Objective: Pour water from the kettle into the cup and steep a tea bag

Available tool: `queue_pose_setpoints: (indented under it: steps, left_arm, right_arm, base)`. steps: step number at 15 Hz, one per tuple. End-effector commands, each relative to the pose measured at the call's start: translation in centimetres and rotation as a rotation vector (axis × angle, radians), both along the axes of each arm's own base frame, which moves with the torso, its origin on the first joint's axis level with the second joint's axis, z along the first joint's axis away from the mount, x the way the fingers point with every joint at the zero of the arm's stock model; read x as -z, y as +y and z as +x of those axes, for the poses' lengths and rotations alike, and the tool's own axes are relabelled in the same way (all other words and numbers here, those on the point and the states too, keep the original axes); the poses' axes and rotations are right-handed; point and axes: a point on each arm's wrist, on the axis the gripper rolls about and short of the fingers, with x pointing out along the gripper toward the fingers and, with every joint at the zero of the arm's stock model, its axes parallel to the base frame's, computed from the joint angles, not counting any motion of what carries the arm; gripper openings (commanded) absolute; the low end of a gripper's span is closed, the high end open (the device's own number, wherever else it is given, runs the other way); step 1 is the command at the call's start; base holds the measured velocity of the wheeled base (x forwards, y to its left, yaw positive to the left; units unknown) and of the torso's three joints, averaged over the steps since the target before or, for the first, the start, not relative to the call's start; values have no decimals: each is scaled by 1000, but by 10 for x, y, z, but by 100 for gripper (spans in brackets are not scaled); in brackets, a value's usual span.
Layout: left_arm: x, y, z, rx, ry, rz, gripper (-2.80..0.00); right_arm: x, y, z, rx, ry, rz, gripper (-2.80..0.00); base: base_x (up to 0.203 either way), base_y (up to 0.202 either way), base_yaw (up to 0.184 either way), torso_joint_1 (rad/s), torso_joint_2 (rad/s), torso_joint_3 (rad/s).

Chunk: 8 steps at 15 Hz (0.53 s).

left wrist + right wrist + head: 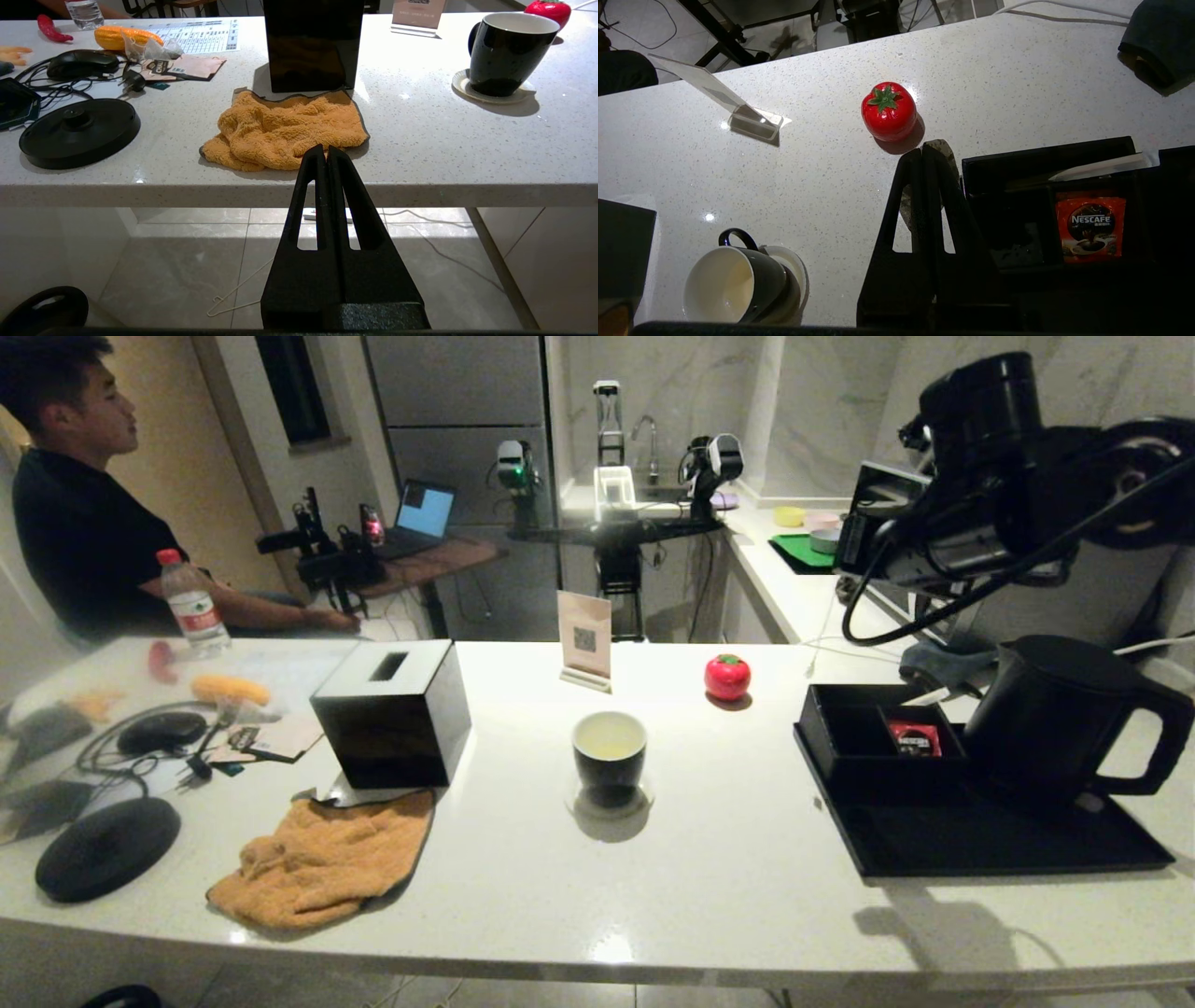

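Counter holds one kettle, one cup

Kettle point(1055, 714) stands upright on my black tray point(980, 845), handle toward my right. Cup point(609, 756) sits mid-counter on its coaster. My right gripper point(924, 154) pinches a grey-green tea bag point(945, 151) above the tray's edge; my left gripper point(326, 154) is closed, empty.

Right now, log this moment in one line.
right gripper: shut on tea bag | left gripper: shut, parked | kettle: on tray
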Motion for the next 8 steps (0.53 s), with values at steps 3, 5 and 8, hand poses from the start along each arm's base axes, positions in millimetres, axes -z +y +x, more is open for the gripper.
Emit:
queue_pose_setpoints:
  steps: [3, 5, 8]
  left_arm:
    - [0, 0, 0, 0, 0, 0, -280]
    - [0, 0, 0, 0, 0, 0, -280]
    - [0, 0, 0, 0, 0, 0, -280]
  right_arm:
    - [-16, 1, -16, -15, -44, 11, -280]
    - [-22, 6, -24, -36, -58, 16, -280]
    - [-25, 21, -33, -67, -68, 13, -280]
  base:
    - [0, 0, 0, 0, 0, 0]
    - [0, 0, 0, 0, 0, 0]
    - [0, 0, 0, 0, 0, 0]
